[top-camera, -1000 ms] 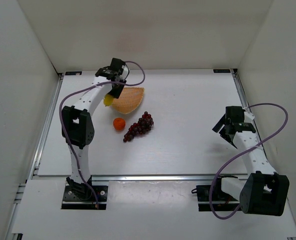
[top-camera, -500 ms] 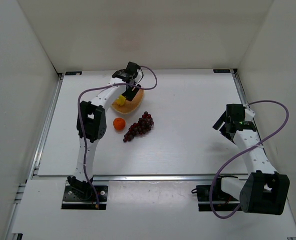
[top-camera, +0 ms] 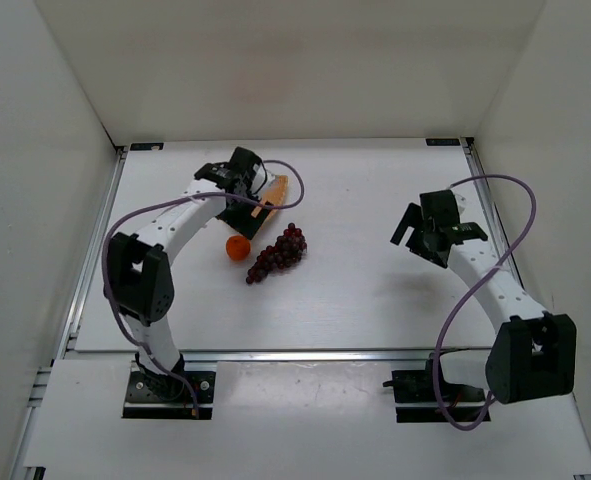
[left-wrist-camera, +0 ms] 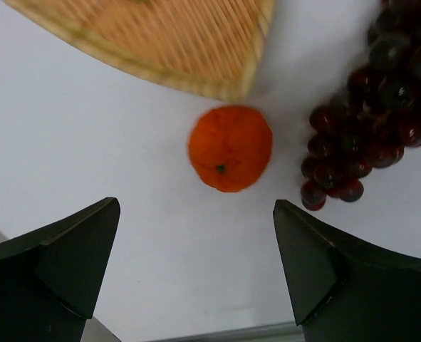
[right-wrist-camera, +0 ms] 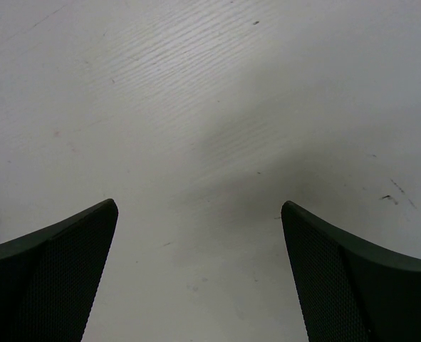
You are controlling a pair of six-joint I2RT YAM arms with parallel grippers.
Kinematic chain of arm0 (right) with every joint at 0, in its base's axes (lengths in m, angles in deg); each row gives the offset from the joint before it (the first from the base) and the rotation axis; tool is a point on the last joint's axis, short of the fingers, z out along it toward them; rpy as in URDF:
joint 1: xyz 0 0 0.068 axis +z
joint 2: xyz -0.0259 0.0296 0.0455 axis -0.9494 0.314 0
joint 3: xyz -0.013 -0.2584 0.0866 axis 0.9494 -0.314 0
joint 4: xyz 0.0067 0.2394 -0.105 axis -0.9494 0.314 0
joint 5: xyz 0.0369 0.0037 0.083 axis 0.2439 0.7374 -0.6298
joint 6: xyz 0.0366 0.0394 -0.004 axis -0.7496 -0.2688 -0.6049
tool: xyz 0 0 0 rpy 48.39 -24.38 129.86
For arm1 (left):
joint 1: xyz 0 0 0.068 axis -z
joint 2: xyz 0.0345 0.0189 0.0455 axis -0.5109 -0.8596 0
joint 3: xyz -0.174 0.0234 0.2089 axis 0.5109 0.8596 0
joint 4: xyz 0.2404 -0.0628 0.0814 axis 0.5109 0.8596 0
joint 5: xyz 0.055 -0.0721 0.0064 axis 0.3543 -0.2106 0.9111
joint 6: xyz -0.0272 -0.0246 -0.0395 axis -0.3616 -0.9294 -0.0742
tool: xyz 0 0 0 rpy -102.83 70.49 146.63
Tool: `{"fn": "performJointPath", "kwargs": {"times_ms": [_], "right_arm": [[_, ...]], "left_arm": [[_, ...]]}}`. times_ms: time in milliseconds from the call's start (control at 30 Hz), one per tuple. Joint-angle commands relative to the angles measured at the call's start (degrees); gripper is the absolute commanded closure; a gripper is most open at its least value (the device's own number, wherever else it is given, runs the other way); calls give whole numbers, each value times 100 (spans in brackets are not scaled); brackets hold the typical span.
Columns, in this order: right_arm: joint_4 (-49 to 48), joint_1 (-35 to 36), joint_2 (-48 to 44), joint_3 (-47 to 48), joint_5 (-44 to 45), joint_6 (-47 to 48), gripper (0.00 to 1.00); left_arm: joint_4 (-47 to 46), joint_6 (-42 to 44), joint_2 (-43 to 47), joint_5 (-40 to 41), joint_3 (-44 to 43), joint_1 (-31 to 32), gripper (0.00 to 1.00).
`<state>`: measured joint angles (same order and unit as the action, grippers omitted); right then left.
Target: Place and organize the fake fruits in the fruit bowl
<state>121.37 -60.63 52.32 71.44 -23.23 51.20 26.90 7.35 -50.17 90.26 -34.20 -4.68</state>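
The fruit bowl (top-camera: 276,189), a tan woven basket, lies at the back left, mostly covered by my left arm; its near edge (left-wrist-camera: 167,50) fills the top of the left wrist view. An orange (top-camera: 237,248) (left-wrist-camera: 230,148) rests on the table just in front of the basket. A dark red bunch of grapes (top-camera: 278,253) (left-wrist-camera: 377,100) lies to its right. My left gripper (top-camera: 247,200) (left-wrist-camera: 196,206) hovers open above the orange, holding nothing. My right gripper (top-camera: 418,232) (right-wrist-camera: 199,206) hangs open over bare table on the right side.
White walls enclose the table on three sides. Metal rails (top-camera: 95,250) run along the left, right and near edges. Both arms trail purple cables (top-camera: 520,215).
My left gripper opened, left the yellow fruit in the basket, and drew back towards the orange. My right arm swung left and towards the table's middle.
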Motion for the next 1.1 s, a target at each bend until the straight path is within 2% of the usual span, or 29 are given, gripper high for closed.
{"fn": "performJointPath", "kwargs": {"times_ms": [0,300,433,467,567,600,733,767,900,1000,1067], "right_arm": [[-129,105,172,312,-322,-330,0],[-76,317,173,312,-147,-330,0],[-15,317,120,251,-94,-330,0],[-15,369,120,251,-94,-330,0],[-15,422,120,198,-94,-470,0],[-15,492,120,198,-94,-523,0],[-15,790,383,259,-94,-638,0],[-15,791,488,259,-198,-734,0],[-347,844,770,321,-830,-1409,0],[-891,1063,1077,321,-1499,-1753,0],[-973,1300,1437,661,-1640,-1824,0]], "left_arm": [[-56,-164,-169,-633,392,15,0],[-4,-340,-1083,-747,251,-143,0],[-4,-392,-1145,-800,312,-327,23],[-4,-314,-1076,-852,409,-328,35],[-4,-252,-847,-852,742,-328,52],[-4,-252,-777,-852,839,-328,63],[171,-199,-364,-739,981,-381,77],[276,-121,-163,-738,920,-381,77],[453,283,418,146,639,-381,77],[-151,407,760,562,524,-555,77],[-863,478,824,458,419,-696,76]]}}
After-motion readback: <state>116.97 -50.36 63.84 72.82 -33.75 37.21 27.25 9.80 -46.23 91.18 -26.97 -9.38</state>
